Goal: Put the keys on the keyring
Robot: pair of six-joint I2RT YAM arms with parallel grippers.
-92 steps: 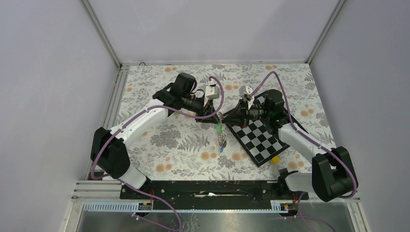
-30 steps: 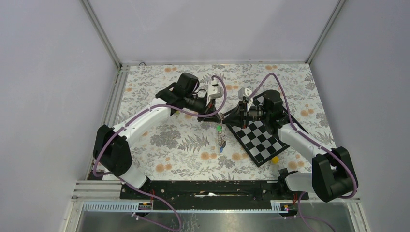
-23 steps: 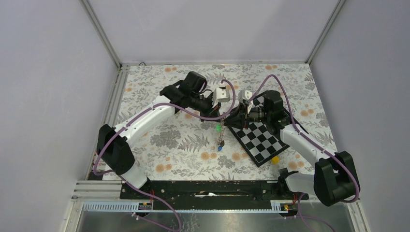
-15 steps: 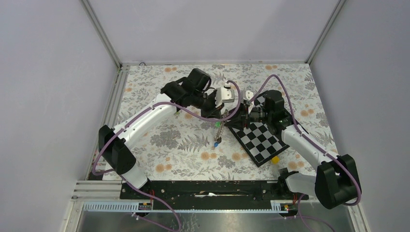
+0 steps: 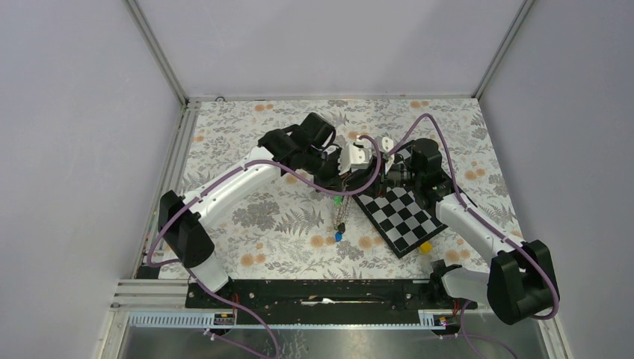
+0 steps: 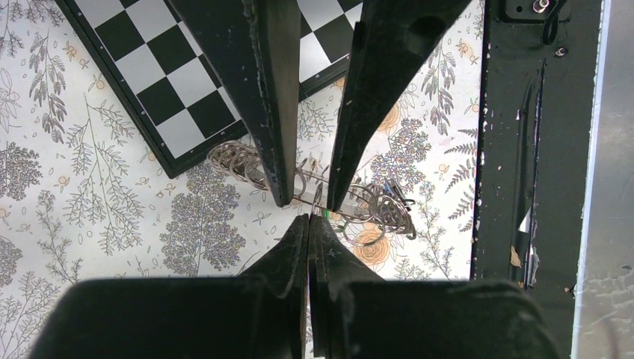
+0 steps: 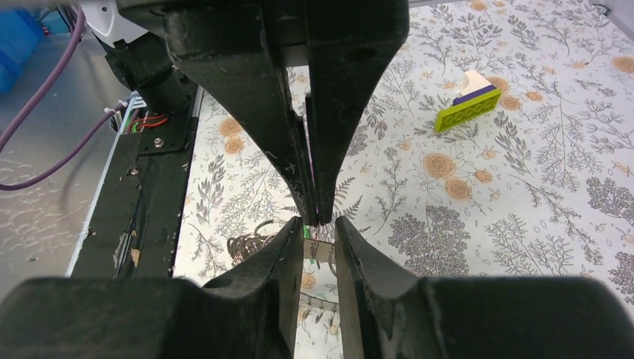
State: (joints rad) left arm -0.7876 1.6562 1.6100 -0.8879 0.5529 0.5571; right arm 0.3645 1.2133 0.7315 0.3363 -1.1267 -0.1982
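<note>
The keyring (image 5: 340, 218) is a silver chain of rings dangling below both grippers, just left of the checkerboard. A green key (image 5: 338, 200) hangs near its top and a blue key (image 5: 338, 236) at its bottom. The black-brown key hangs just above the blue one. My left gripper (image 5: 346, 182) is shut, its tips (image 6: 309, 218) pinched on the chain's top end. My right gripper (image 5: 356, 183) faces it tip to tip (image 7: 318, 222). Its fingers stand a small gap apart, with a metal ring spanning between them. The chain's rings (image 6: 239, 161) bunch under the fingers in the left wrist view.
The black-and-white checkerboard (image 5: 400, 213) lies under the right arm. A small yellow block (image 5: 425, 247) sits at the board's near corner. A yellow-green stick (image 7: 467, 110) lies on the floral cloth farther off. The black base rail (image 5: 321, 292) runs along the near edge.
My left gripper has turned and still meets the right gripper over the board's left corner. The right gripper has drawn back slightly. The chain still hangs between them.
</note>
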